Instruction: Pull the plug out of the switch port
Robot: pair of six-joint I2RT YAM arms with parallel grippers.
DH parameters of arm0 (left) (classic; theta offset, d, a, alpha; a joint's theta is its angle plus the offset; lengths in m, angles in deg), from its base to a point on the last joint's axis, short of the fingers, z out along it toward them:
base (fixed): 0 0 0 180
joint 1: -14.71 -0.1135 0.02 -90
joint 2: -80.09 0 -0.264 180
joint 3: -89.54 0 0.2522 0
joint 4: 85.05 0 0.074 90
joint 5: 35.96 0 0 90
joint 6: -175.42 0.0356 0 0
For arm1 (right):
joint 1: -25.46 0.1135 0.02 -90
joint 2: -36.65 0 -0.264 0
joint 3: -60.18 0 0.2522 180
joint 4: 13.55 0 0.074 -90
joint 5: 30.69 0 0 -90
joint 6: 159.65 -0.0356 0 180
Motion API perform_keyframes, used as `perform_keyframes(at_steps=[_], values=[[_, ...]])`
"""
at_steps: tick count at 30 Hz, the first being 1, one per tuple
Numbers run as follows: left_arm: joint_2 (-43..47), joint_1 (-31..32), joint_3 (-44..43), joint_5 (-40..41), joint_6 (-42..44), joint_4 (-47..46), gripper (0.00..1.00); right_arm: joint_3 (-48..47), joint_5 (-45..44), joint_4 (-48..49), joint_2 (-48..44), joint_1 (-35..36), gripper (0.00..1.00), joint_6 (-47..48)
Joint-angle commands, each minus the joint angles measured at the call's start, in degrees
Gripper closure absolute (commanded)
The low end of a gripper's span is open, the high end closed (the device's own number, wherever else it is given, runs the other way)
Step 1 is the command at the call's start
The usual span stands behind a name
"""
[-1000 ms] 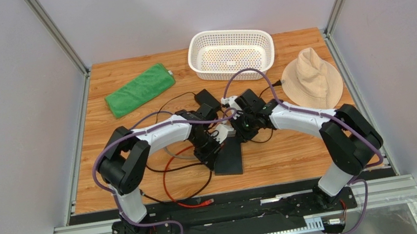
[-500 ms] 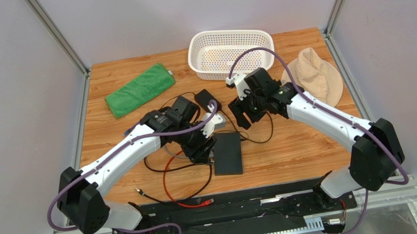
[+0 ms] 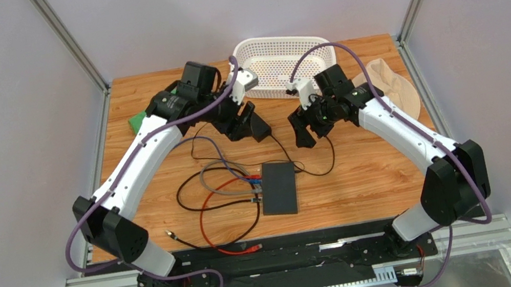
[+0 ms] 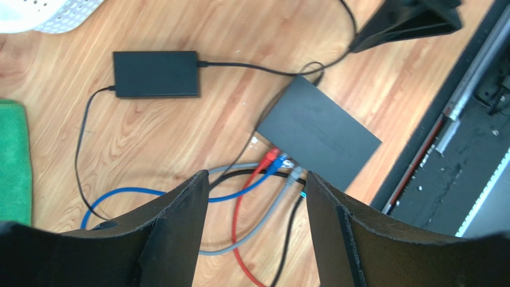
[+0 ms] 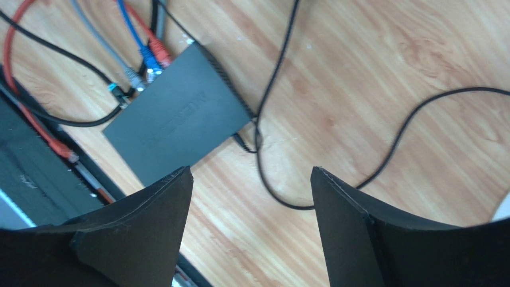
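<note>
Top external view: switch (image 3: 278,188) lies flat on the counter (image 3: 366,179) towards its near edge, open wood on its right. Left pincer (image 3: 247,123) and right pincer (image 3: 305,131) hang well apart from it. Left wrist view: jaws spread, empty; red, blue and grey plugs (image 4: 280,162) sit in the switch's edge. Right wrist view: jaws spread, empty; a black lead (image 5: 245,140) enters the opposite edge.

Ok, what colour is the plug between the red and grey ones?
Blue; that plug shows best in the left wrist view.
</note>
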Motion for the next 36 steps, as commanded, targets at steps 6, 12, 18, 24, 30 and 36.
perform_keyframes(at_steps=[6, 12, 18, 24, 30, 36], values=[[-8.13, -4.16, 1.42, -12.40, 7.44, 7.85, 0.40, -3.76, 8.93, -6.53, 3.75, -0.78, 0.32, 23.80], [-15.85, -4.16, 10.30, -18.73, 1.39, 0.21, 0.43, 3.45, 7.62, -0.91, 1.21, 0.01, 0.39, 22.76], [-24.73, -3.81, 9.26, -20.50, -8.01, -5.86, 0.46, 23.61, 0.07, 15.77, -15.92, 6.50, 0.42, 33.45], [-28.07, -3.20, 7.93, -27.00, -12.86, -9.99, 0.63, 24.03, -5.39, 12.73, -15.34, 15.30, 0.47, 31.47], [-31.41, -2.58, 8.37, -26.14, -12.60, -10.44, 0.75, 28.41, -8.90, 20.96, -12.69, 15.48, 0.46, 26.74], [-36.78, -2.49, 4.05, -17.27, -8.29, -3.75, 0.73, 27.37, -6.01, 25.55, -8.82, 15.22, 0.43, 16.53]])
